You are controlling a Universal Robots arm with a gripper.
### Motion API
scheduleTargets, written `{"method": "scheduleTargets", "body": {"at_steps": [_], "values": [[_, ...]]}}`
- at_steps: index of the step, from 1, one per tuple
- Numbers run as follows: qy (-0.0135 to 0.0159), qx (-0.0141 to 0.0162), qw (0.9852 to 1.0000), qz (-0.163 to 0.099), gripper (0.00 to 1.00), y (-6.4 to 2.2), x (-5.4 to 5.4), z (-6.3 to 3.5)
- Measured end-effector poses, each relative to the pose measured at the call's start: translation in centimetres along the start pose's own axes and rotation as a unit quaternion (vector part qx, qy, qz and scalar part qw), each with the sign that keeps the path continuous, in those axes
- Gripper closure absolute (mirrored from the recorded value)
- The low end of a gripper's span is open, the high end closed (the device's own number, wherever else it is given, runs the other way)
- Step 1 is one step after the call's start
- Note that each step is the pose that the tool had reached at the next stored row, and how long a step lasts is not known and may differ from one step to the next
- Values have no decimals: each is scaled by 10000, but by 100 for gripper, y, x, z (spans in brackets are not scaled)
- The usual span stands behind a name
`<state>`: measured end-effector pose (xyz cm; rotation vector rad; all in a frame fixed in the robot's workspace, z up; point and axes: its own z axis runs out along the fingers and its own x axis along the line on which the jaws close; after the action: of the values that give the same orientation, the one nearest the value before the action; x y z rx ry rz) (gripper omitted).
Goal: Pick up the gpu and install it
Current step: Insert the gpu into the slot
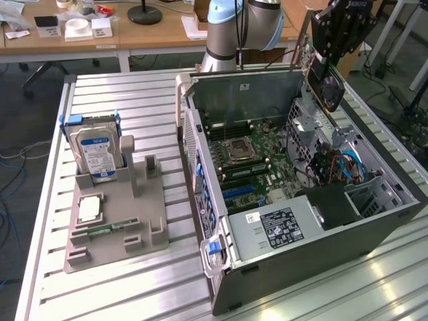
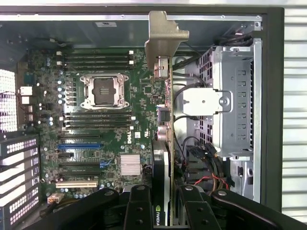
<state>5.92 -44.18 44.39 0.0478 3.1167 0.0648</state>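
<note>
My gripper (image 1: 332,40) hangs above the far right corner of the open computer case (image 1: 314,247), shut on the gpu (image 1: 326,85). The card hangs below the fingers, dark face with a fan toward the camera, above the drive cage. In the wrist view the gpu (image 2: 166,120) is seen edge-on between the black fingers (image 2: 139,208), its silver bracket (image 2: 163,33) pointing away toward the case's far wall. The card is over the gap between motherboard (image 2: 96,124) and drive cage (image 2: 230,96). A blue expansion slot (image 2: 79,145) lies on the board, off to one side of the card.
On the exterior view's left, a grey fixture (image 1: 144,221) holds a silver hard drive (image 1: 93,152), a processor (image 1: 89,208) and a memory stick (image 1: 107,229). Red and blue cables (image 1: 341,167) crowd the case beside the drive cage. All of it rests on a slatted metal table (image 1: 120,107).
</note>
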Motion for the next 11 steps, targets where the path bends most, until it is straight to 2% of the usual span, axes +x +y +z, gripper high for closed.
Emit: {"method": "scheduleTargets", "body": {"at_steps": [6, 11], "values": [[19, -10, 9990, -454, 73, 0, 0, 0], [37, -20, 9961, -885, 73, 0, 0, 1]]}}
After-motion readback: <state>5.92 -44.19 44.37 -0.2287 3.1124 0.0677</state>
